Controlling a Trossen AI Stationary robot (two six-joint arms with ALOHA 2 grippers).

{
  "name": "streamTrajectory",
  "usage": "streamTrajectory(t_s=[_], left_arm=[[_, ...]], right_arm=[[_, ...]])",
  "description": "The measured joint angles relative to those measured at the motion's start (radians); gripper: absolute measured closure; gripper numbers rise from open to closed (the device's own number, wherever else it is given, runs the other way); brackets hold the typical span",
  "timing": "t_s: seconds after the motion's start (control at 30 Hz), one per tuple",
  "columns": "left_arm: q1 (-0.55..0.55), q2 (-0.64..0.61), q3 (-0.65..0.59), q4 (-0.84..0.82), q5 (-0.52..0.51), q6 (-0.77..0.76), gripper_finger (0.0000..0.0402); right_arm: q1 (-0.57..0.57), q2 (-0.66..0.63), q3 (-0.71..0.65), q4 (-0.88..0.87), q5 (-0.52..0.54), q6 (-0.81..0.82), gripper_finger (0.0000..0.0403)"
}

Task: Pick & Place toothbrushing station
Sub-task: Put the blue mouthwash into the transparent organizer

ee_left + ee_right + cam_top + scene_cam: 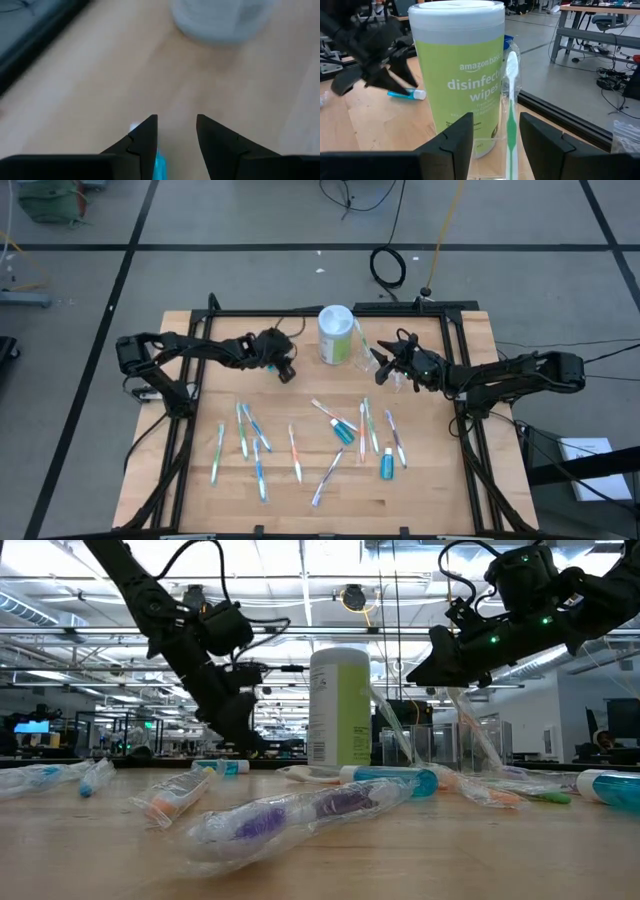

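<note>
A green toothbrush (511, 100) in a clear wrapper stands upright beside a green-and-white wipes canister (335, 335), its lower end in a small clear cup (366, 356). My right gripper (496, 125) is open, one finger on each side of this toothbrush; I cannot tell whether it touches. My left gripper (287, 372) is open, low over the table left of the canister. A teal toothpaste tube (407, 94) with a white cap lies under it, and shows between its fingers in the left wrist view (159, 165). Several wrapped toothbrushes (295, 452) lie flat on the near half of the table.
Two more teal tubes (345, 430) (387, 465) lie among the toothbrushes (243, 430). The canister stands at the far middle between the two arms. Black frame rails (460, 370) run along the table's left, right and far sides. Bare wood lies near the front corners.
</note>
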Motion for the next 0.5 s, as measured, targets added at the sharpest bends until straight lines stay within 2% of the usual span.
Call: streamTrajectory(t_s=[0.13,0.27,0.37,0.5], left_arm=[[0.001,0.01,-0.002,-0.065,-0.041,-0.005,0.0258],[0.005,0.01,-0.002,-0.07,-0.149,0.029,0.0258],[0.012,0.01,0.009,-0.069,-0.149,0.077,0.0258],[0.033,0.01,0.022,-0.068,-0.102,0.03,0.0244]], right_arm=[[0.0,0.0,0.0,0.0,0.0,0.0,0.025],[0.0,0.0,0.0,0.0,0.0,0.0,0.025],[0.0,0.0,0.0,0.0,0.0,0.0,0.0249],[0.0,0.0,0.0,0.0,0.0,0.0,0.0248]])
